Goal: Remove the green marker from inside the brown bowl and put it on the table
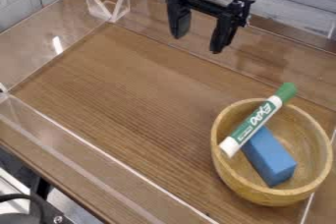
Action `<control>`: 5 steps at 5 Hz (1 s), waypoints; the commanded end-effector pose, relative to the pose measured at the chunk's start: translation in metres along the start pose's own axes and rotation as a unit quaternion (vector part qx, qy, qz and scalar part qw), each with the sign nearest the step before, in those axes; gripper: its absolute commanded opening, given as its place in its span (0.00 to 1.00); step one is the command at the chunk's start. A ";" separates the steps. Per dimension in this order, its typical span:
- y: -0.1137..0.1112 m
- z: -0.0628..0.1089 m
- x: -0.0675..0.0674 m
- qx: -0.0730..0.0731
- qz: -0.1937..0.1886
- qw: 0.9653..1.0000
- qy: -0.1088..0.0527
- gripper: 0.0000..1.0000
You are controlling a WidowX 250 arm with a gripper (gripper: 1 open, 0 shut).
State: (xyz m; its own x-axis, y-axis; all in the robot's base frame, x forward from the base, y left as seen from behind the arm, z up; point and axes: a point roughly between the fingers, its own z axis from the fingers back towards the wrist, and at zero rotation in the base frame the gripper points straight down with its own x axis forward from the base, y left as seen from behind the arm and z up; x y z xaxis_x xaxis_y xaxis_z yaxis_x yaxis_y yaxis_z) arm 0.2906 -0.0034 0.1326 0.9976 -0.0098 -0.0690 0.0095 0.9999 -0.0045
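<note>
Near the table's (132,81) right front corner, the green marker (257,119) lies inside the brown bowl (237,179).
It leans on a blue block (270,157), its capped end over the bowl's far rim. The gripper (201,30) hangs well apart above the table's far edge, jaws spread wide, empty.

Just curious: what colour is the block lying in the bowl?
Blue; the block shows clearly in the only camera view.
</note>
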 end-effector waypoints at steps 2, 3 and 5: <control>-0.025 -0.005 0.007 -0.005 -0.014 1.000 -0.006 1.00; -0.034 -0.008 0.010 -0.006 -0.022 1.000 -0.006 1.00; -0.051 -0.014 0.015 -0.011 -0.042 0.999 -0.009 1.00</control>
State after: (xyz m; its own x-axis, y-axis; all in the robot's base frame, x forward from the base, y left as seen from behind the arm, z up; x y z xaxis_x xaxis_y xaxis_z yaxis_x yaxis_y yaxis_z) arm 0.2942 -0.0514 0.1007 0.9891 -0.0863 -0.1197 0.0838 0.9961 -0.0258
